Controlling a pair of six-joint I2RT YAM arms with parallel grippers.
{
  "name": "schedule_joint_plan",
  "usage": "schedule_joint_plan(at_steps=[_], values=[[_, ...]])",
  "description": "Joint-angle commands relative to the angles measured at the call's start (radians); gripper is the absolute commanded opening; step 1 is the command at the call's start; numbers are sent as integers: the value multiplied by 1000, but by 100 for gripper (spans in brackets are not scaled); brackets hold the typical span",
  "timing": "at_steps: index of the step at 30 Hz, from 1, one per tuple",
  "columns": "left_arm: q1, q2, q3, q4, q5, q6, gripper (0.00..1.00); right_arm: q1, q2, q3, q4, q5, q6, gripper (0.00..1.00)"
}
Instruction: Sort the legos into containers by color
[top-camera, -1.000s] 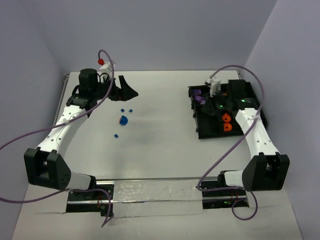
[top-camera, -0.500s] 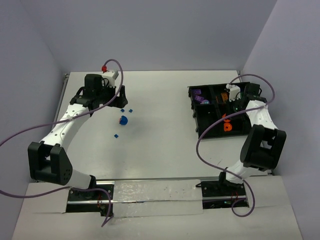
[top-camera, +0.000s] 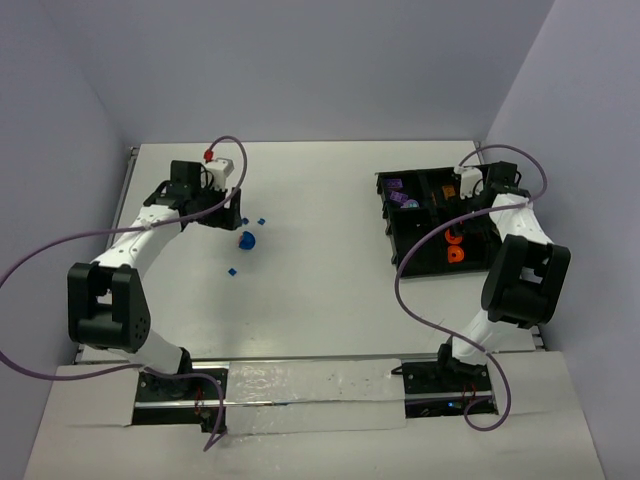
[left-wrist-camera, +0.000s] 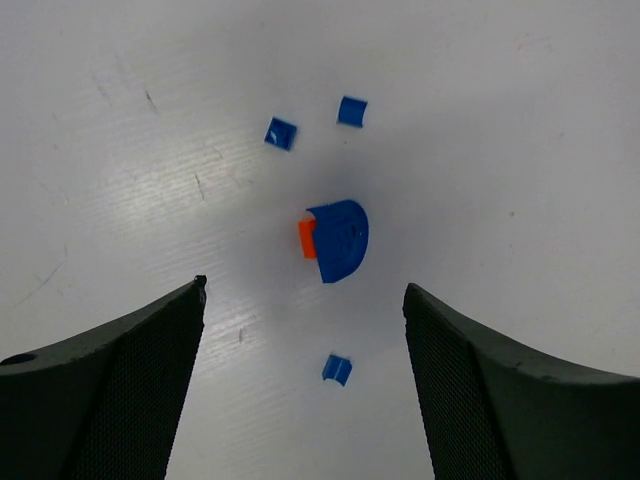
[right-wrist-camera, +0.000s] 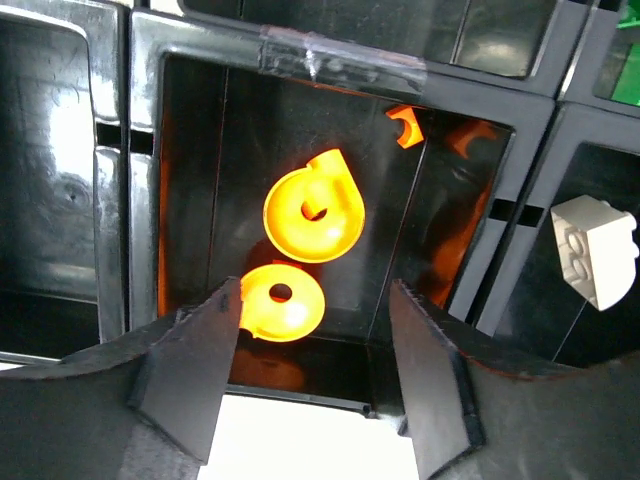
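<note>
On the table at the left lie a blue rounded lego (left-wrist-camera: 340, 238) with a small orange brick (left-wrist-camera: 307, 239) against it, and three small blue bricks (left-wrist-camera: 281, 132) (left-wrist-camera: 351, 110) (left-wrist-camera: 337, 369). In the top view the rounded piece (top-camera: 247, 240) sits just right of my left gripper (top-camera: 224, 207). My left gripper (left-wrist-camera: 305, 292) is open and empty above these pieces. The black compartment tray (top-camera: 410, 262) stands at the right. My right gripper (right-wrist-camera: 313, 288) is open and empty above a compartment holding two round orange pieces (right-wrist-camera: 313, 213) (right-wrist-camera: 281, 295) and a small orange bit (right-wrist-camera: 405, 125).
Purple pieces (top-camera: 399, 194) lie in the tray's far-left compartment. A white brick (right-wrist-camera: 595, 248) sits in the compartment right of the orange one, and something green (right-wrist-camera: 630, 85) shows at the far right. Walls enclose the table on three sides.
My left gripper has drawn back to the left and turned down over the blue pieces. My right arm has folded up, its gripper moving toward the far right of the tray.
</note>
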Motion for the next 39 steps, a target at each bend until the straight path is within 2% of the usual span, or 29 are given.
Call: schedule_joint_plan(at_steps=[1, 13, 18, 22, 29, 32, 39], values=[[16, 23, -18, -22, 96, 52, 79, -4, -20, 62, 18, -1, 12, 71], [-5, 114, -36, 115, 90, -23, 68, 38, -121, 180, -51, -107, 113, 73], [-20, 220, 61, 182, 49, -18, 58, 107, -145, 196, -59, -125, 158, 74], [-19, 339, 146, 163, 82, 38, 54, 140, -155, 189, -59, -125, 172, 74], [-19, 472, 269, 135, 78, 110, 55, 167, -182, 194, -64, -143, 198, 75], [-20, 509, 288, 132, 72, 124, 53, 174, -188, 194, -66, -145, 201, 75], [-20, 524, 280, 121, 64, 155, 43, 176, -191, 201, -77, -145, 192, 75]])
